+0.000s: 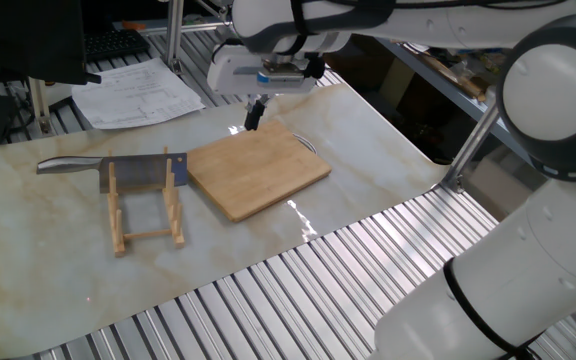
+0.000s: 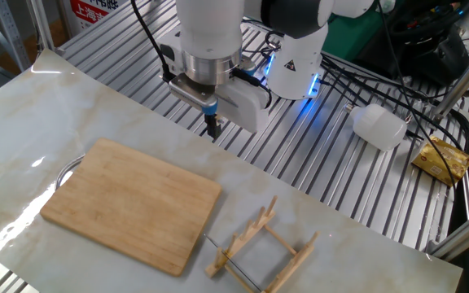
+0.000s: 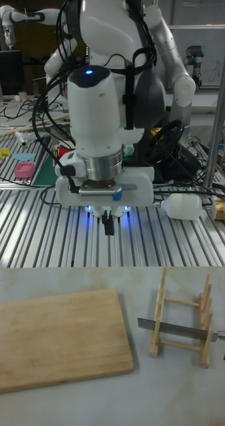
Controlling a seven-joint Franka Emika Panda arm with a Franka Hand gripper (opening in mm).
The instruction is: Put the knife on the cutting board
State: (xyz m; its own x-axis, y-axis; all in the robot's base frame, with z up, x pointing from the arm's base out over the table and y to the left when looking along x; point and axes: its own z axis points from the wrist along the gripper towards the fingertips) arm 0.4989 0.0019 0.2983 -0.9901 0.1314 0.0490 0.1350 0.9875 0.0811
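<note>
The knife [image 1: 133, 172], a grey cleaver, lies across the slots of a wooden peg rack [image 1: 146, 208], its silver handle sticking out to the left. In the tall fixed view the knife [image 3: 176, 326] shows edge-on through the rack [image 3: 182, 325]. The cutting board [image 1: 258, 172] lies flat just right of the rack, its metal loop on the far edge. My gripper [image 1: 255, 112] hangs over the board's far edge, shut with nothing in it. It also shows above the slatted table behind the cutting board [image 2: 133, 203], as the gripper [image 2: 212, 128], and beyond the cutting board [image 3: 59, 339] as the gripper [image 3: 108, 226].
Printed papers [image 1: 138, 92] and a keyboard [image 1: 118, 42] lie at the far left. A white bottle [image 2: 379, 126] and a yellow packet [image 2: 442, 159] sit on the metal slats beyond the marble sheet [image 2: 72, 106]. Cables trail near the robot base.
</note>
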